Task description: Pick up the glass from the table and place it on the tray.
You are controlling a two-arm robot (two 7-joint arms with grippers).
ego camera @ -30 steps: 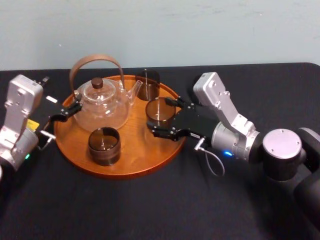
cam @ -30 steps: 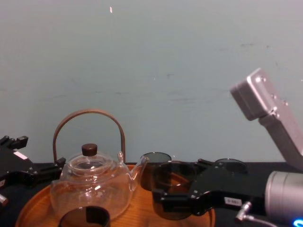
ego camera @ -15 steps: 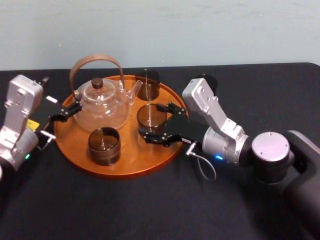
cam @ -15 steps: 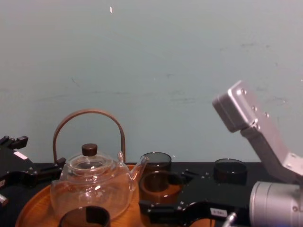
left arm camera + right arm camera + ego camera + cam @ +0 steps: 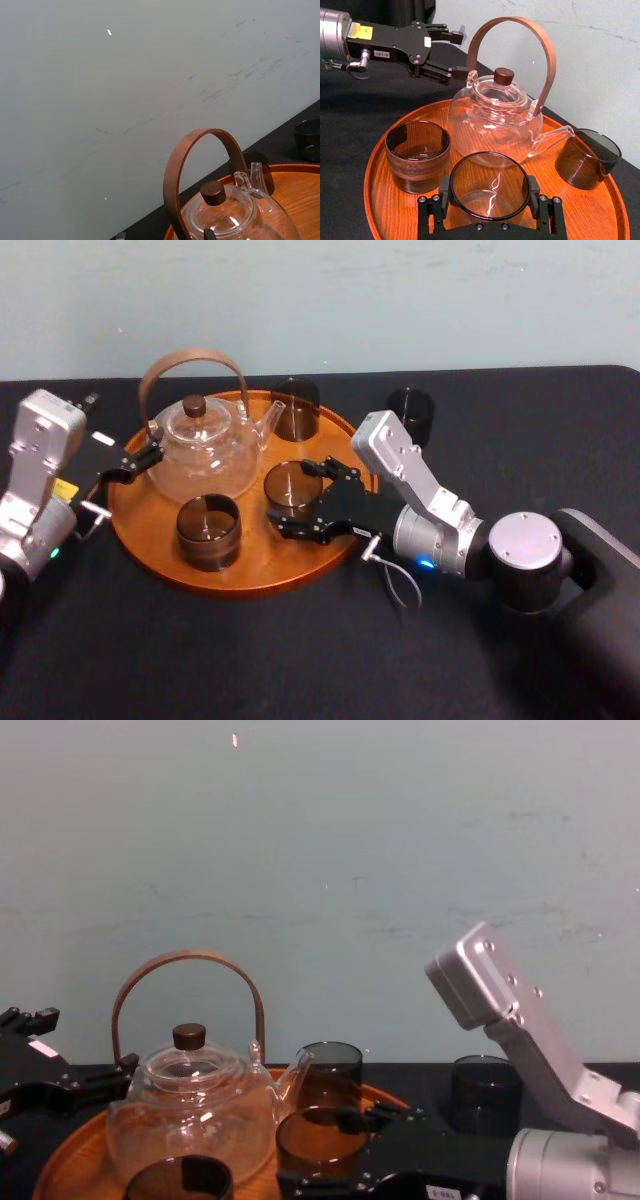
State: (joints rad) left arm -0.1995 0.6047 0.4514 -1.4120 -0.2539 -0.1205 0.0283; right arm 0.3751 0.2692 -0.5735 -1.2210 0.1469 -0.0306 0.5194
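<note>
In the head view a black worktop (image 5: 200, 660) runs to a pale wall (image 5: 400, 300). The tray (image 5: 250, 585) lies left of centre and carries a teapot (image 5: 205, 445), a near glass (image 5: 208, 530) and a far glass (image 5: 296, 408). A spare glass (image 5: 410, 415) stands on the worktop just right of the tray. The right gripper (image 5: 290, 498) reaches in from the right, its jaws clenched on the glass (image 5: 290, 488), which is upright over the tray's right half, between the teapot and the rim. The left gripper (image 5: 140, 460) sits at the tray's left edge, jaws released, tips beside the teapot's handle. The left wrist view looks over the teapot's lid and handle to the wall, with the far glass behind the spout. The right wrist view has the glass square between the right jaws, one pad against each side, low over the wood; whether its base touches cannot be told. In the chest view the glass is right of the teapot, in front of the far glass. A second ago it hung higher, over the tray's right rim; since then the arm has carried it left and down, well inside the rim.
</note>
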